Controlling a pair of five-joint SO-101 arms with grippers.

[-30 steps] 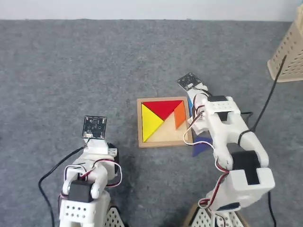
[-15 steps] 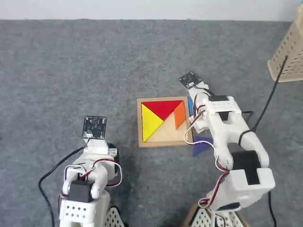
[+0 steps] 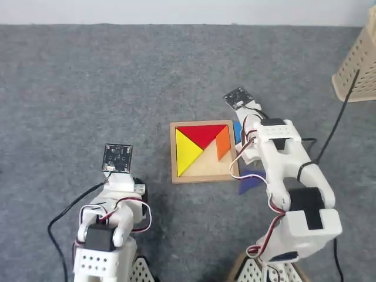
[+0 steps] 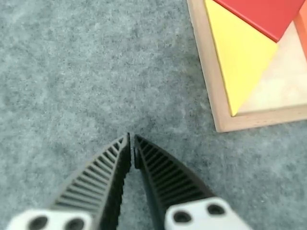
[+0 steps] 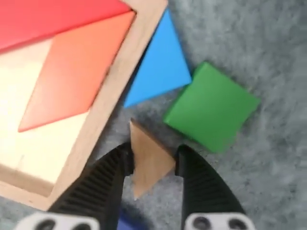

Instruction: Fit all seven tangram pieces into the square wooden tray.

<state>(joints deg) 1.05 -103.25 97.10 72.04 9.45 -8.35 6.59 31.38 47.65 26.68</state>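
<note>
Grey felt-like covering (image 3: 88, 76) meets a pale wall (image 3: 176, 12); perhaps a perforated cream bin (image 3: 359, 64) stands far right.

**Much tucked out of sight**

From overhead, the right arm (image 3: 282, 158) covers the green square (image 5: 211, 106) and the tan triangle (image 5: 148, 160). It leaves only slivers of the blue triangle (image 3: 237, 130) and a dark blue piece (image 3: 251, 183). Both wrist cameras cut the wooden tray (image 4: 217, 91) off at the edge. The cream basket (image 3: 358, 61) runs out of frame.
</note>
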